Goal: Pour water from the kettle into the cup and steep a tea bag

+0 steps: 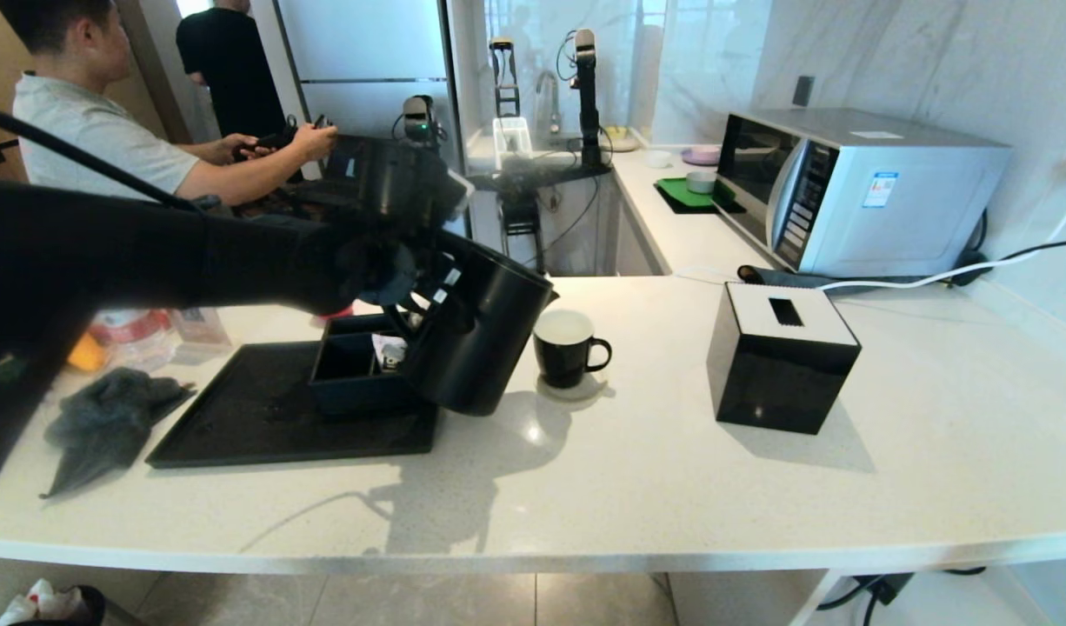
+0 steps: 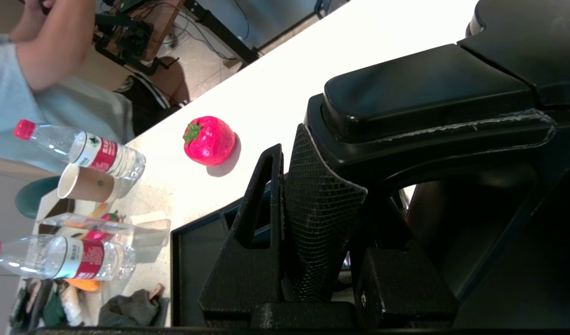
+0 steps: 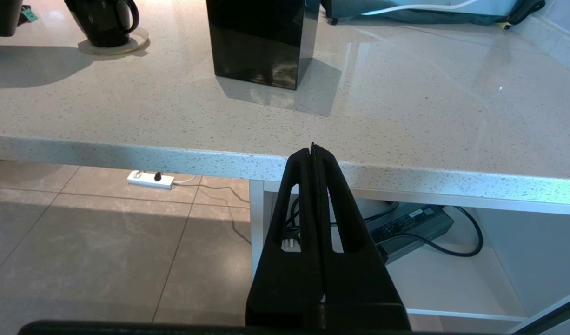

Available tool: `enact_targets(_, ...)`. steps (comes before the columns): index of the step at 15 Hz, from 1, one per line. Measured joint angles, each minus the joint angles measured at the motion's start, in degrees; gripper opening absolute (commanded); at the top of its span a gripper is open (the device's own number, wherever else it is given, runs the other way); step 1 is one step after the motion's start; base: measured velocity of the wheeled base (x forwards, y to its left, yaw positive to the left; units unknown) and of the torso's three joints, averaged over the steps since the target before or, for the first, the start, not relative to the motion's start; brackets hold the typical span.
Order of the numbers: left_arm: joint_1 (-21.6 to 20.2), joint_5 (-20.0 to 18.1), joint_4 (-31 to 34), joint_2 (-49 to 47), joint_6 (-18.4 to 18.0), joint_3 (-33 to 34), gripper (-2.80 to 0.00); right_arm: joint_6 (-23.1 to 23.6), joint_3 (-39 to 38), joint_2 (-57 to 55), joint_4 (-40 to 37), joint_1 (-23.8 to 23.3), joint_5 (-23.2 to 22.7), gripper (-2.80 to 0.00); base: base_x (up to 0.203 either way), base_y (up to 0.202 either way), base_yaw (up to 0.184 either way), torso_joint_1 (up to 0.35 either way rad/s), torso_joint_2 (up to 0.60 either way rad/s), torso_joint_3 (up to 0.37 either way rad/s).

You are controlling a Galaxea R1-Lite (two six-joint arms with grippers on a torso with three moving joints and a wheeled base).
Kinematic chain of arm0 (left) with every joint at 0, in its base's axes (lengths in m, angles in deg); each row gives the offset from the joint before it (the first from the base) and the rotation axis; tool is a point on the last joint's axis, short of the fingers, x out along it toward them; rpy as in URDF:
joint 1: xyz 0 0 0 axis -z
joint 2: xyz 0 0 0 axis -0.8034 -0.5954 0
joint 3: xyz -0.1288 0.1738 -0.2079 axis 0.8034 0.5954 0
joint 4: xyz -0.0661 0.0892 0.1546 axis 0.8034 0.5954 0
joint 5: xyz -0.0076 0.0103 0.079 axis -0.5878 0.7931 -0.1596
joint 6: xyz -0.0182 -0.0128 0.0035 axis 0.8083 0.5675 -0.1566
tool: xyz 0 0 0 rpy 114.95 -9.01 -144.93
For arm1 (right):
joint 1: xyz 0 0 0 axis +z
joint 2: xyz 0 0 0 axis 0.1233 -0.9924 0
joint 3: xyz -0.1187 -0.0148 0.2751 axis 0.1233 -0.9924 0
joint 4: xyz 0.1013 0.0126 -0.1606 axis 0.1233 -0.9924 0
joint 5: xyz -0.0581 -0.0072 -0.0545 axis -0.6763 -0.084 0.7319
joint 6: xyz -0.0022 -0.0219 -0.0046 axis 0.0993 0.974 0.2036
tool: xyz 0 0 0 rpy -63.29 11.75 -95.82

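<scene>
Showing whole only at the left wrist: strawberry (image 2: 209, 140) beside kettle (image 2: 434, 93).

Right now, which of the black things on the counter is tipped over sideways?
The kettle. The left gripper holds it by the handle, leaning toward the cup. The cup and the tissue box both stand straight on the counter.

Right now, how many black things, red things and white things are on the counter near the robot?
Black: 5, the kettle, cup, tissue box, tray, divided tea bag box
Red: 1, toy strawberry
White: 1, coaster
Total: 7
</scene>
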Motion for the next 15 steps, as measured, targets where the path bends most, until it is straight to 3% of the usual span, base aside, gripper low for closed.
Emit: enact_targets(15,0.15,-0.02,0.79,-0.26,-6.91,-1.12,-2.8,0.01,0.0,0.0,0.02,0.0,0.02,-2.8,0.0,0.0,0.0,0.0,0.0,0.0)
